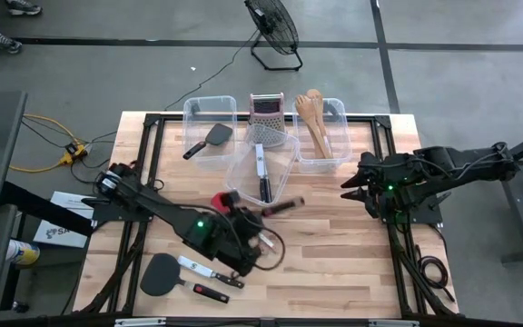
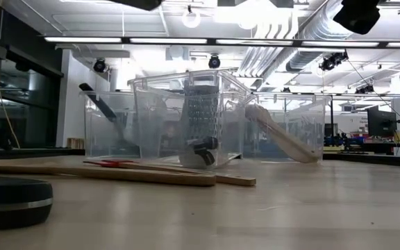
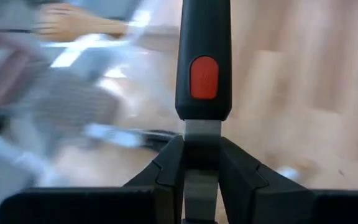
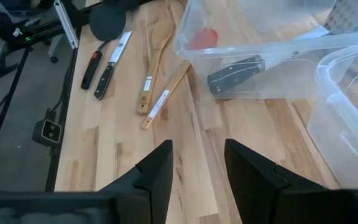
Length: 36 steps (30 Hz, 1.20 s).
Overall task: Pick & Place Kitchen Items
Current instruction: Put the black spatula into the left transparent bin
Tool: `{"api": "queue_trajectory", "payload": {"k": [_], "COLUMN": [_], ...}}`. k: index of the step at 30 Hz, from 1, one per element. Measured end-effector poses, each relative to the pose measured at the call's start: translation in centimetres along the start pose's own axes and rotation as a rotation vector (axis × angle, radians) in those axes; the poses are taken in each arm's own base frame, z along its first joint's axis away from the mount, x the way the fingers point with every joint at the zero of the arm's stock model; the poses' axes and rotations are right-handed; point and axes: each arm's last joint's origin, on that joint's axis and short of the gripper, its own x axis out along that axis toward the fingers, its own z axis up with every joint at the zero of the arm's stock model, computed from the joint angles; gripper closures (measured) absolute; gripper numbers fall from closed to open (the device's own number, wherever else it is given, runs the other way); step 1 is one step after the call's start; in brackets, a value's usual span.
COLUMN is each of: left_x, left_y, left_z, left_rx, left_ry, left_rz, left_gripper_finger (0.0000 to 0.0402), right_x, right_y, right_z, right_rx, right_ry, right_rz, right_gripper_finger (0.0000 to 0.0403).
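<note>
My left gripper (image 1: 260, 215) is over the table's middle, near the tilted middle bin (image 1: 263, 168), shut on a steel utensil with a black handle (image 1: 284, 206) that bears a red oval (image 3: 204, 78). My right gripper (image 1: 352, 191) hovers open and empty at the table's right (image 4: 197, 168). A black spatula (image 1: 162, 272) with a black-and-red handle and a black-handled knife (image 1: 198, 268) lie flat at the near left. Two wooden utensils (image 4: 154, 56) lie beside them. A red spatula (image 1: 221, 198) lies by the middle bin. My left gripper pinches the utensil's flat steel part (image 3: 201, 134), right beside the handle's end, between its two fingers. The fingers lie along the utensil, and the black handle (image 3: 204, 43) sticks out past the fingertips, toward the table's right. No part of it rests on the table.
Three clear bins stand at the back: the left (image 1: 209, 132) holds a black spatula, the middle one a knife (image 1: 261, 173), the right (image 1: 320, 136) wooden spoons (image 1: 314, 118). A steel grater (image 1: 266, 109) stands behind them. Bare wood lies between the grippers.
</note>
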Motion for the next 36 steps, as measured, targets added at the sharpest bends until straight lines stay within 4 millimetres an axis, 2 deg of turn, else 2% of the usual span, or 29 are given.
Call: {"api": "queue_trajectory", "payload": {"k": [4, 8, 14, 23, 27, 30, 36], "left_x": [-1.2, -2.2, -1.8, 2.5, 4.5, 5.9, 8.7], "left_y": [3.0, 6.8, 11.8, 19.1, 21.8, 23.1, 24.5], "left_z": [-0.1, 0.1, 0.7, -0.1, -0.6, -1.0, -1.8], "left_rx": [-0.077, -0.163, -0.222, -0.374, -0.505, -0.554, -0.644], "left_ry": [-0.059, -0.123, -0.175, -0.071, -0.044, -0.055, -0.117], "left_rz": [0.186, 0.346, 0.544, 0.792, 0.891, 0.956, 1.042], "left_gripper_finger": [0.0337, 0.0337, 0.0337, 0.0337, 0.0337, 0.0337, 0.0337], "right_x": [0.0, 0.0, 0.0, -0.1, -0.1, -0.1, -0.2], "right_y": [0.0, 0.0, -0.1, -0.4, -0.6, -0.8, -1.0], "right_z": [0.0, 0.0, 0.1, 0.3, 0.4, 0.5, 0.6], "right_rx": [-0.014, -0.028, -0.049, -0.041, -0.041, -0.041, -0.042], "right_ry": [-0.001, -0.003, -0.018, -0.088, -0.111, -0.135, -0.173], "right_rz": [-0.001, -0.006, -0.038, -0.168, -0.227, -0.283, -0.371], "right_gripper_finger": [0.0266, 0.0266, 0.0266, 0.0266, 0.0266, 0.0266, 0.0266]}}
